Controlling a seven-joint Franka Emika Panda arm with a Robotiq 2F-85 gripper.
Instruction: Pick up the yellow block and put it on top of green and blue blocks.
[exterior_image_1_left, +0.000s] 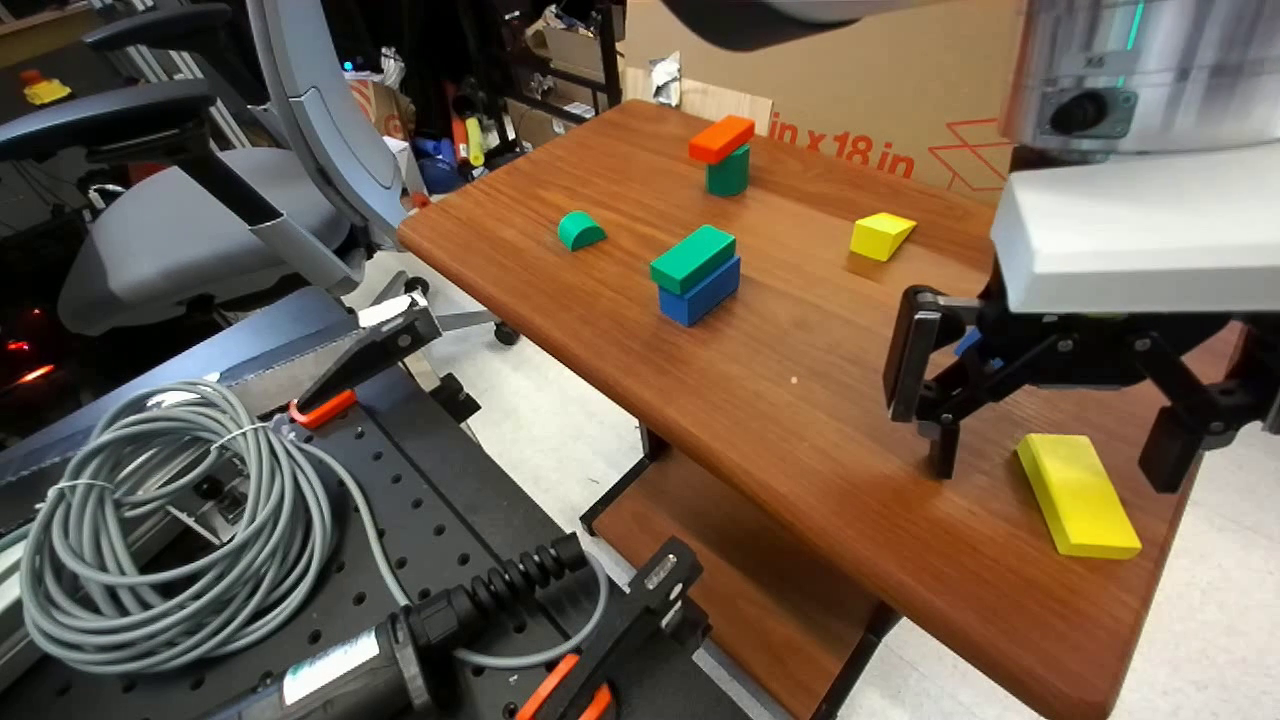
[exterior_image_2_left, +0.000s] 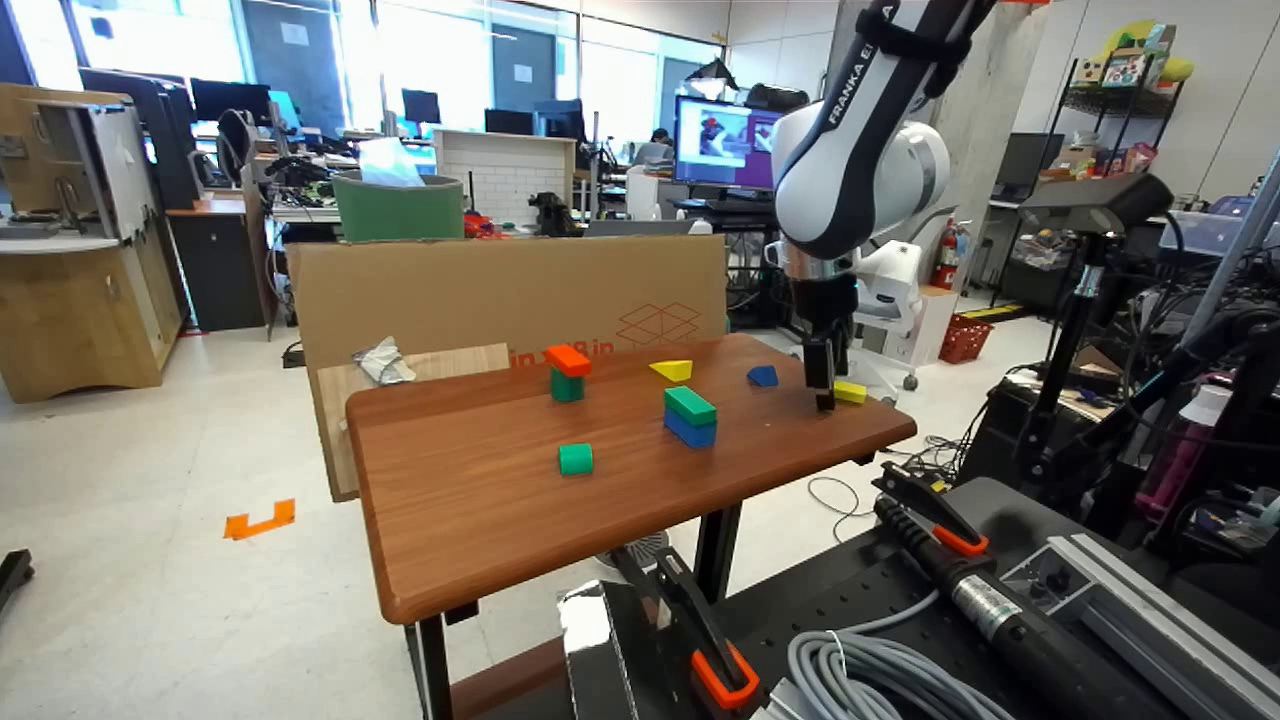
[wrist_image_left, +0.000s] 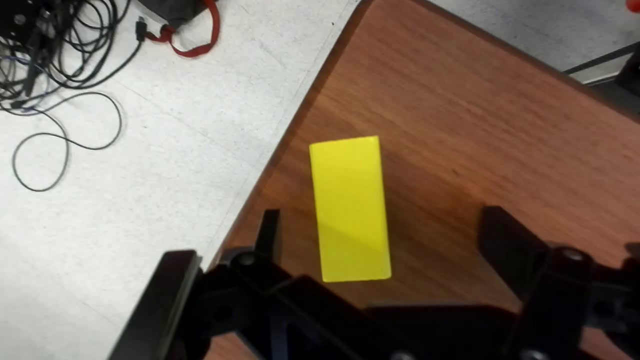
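The wrist view shows the yellow block lying flat on the brown table, near a corner; the gripper has its fingers spread wide, one on either side of the block and neither touching it; the block lies closer to the finger on the side of the table's edge; how high the fingertips stand above the wood is hard to judge; in both exterior views a green block rests on a blue block, well apart from the gripper; in an exterior view a half-round green piece lies near that pile, a yellow wedge sits nearer the cardboard sheet, and an orange block lies across another green piece; in an exterior view a small blue piece lies between the yellow wedge and the gripper; a coil of grey cable lies in the foreground.
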